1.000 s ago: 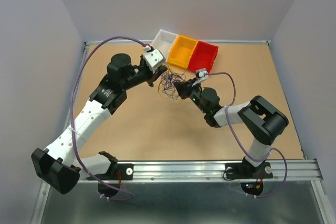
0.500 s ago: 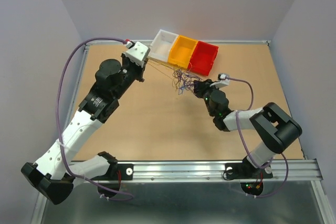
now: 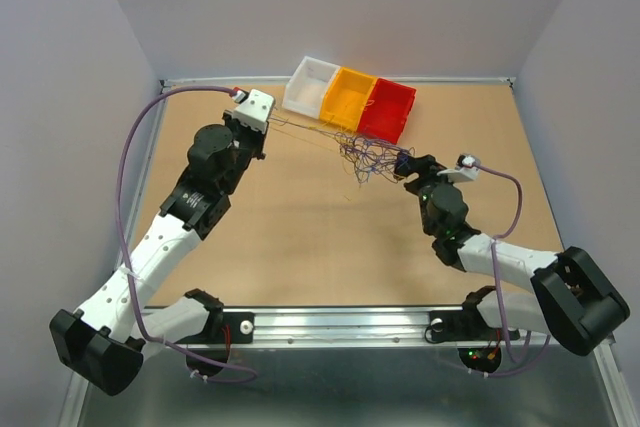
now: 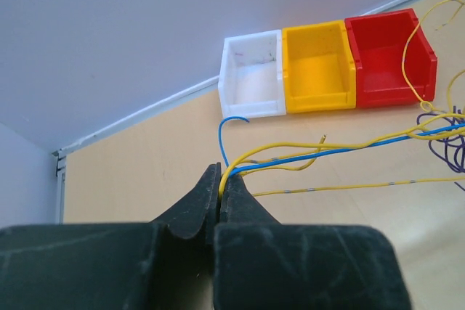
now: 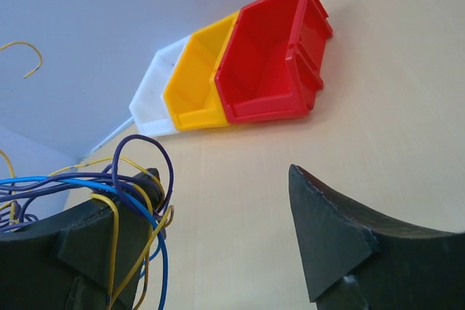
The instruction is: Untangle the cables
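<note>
The cables form a small tangle of thin blue, purple and yellow wires in front of the bins, with a few strands drawn taut to the left. My left gripper holds the far end of those strands. In the left wrist view it is shut on a yellow and a blue wire. My right gripper sits at the tangle's right edge. In the right wrist view it stands wide open with nothing between the jaws, and loops of the cables drape over its left finger.
Three small bins stand in a row at the back: white, yellow and red. The tangle lies just in front of the yellow and red ones. A metal rail runs along the near edge.
My left gripper pulled back to the left, drawing strands taut. My right gripper swung right with the tangle and went from nearly shut to wide open.
</note>
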